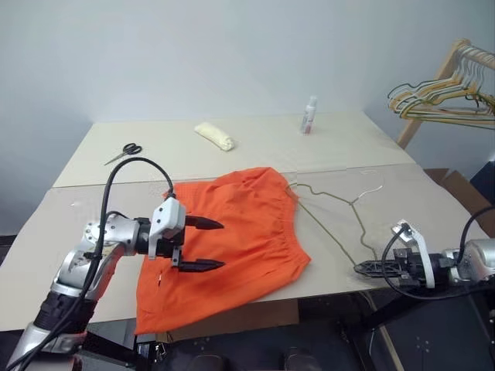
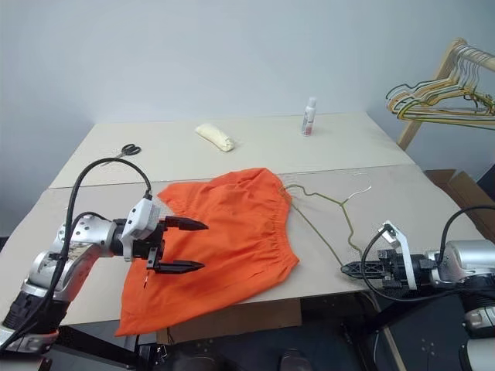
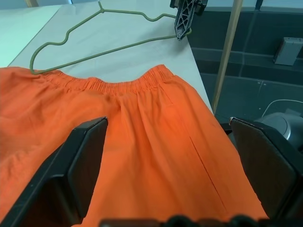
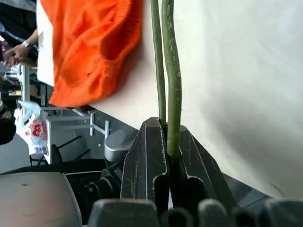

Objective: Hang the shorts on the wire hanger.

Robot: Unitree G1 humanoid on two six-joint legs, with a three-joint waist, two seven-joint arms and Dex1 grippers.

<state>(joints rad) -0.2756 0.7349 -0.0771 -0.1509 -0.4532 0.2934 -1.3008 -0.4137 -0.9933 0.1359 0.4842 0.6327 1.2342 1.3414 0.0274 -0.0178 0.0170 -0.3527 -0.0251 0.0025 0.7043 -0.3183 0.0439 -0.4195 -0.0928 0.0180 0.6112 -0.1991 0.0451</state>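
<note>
The bright orange cloth shorts [image 1: 232,239] with a gathered elastic waistband lie spread flat on the pale beige table [image 1: 93,209], their lower end drooping over the near edge. Just beside the waistband lies the thin olive green wire hanger [image 1: 340,209], flat on the tabletop, its hook pointing toward the far side and one end touching the waistband. The left gripper [image 1: 203,244] hovers above the shorts with its two black fingers [image 3: 87,163] spread wide and nothing between them; in the left wrist view the orange cloth lies under the gap between them. The right gripper [image 2: 354,270] sits at the near edge of the table, at the hanger's near corner, with its jaws pressed together on the wire: the right wrist view shows the two thin strands of the hanger running straight into the closed black fingertips [image 4: 151,156]. On the far part of the table, well apart from the shorts, rest a small pale yellow rolled cloth [image 1: 215,136], a pair of black-handled scissors [image 1: 124,151] and a small white bottle with a red label [image 1: 309,115]. Beyond the table's right corner a bunch of gold and pale hangers [image 1: 441,100] hangs from a light wooden rack [image 1: 433,85].
</note>
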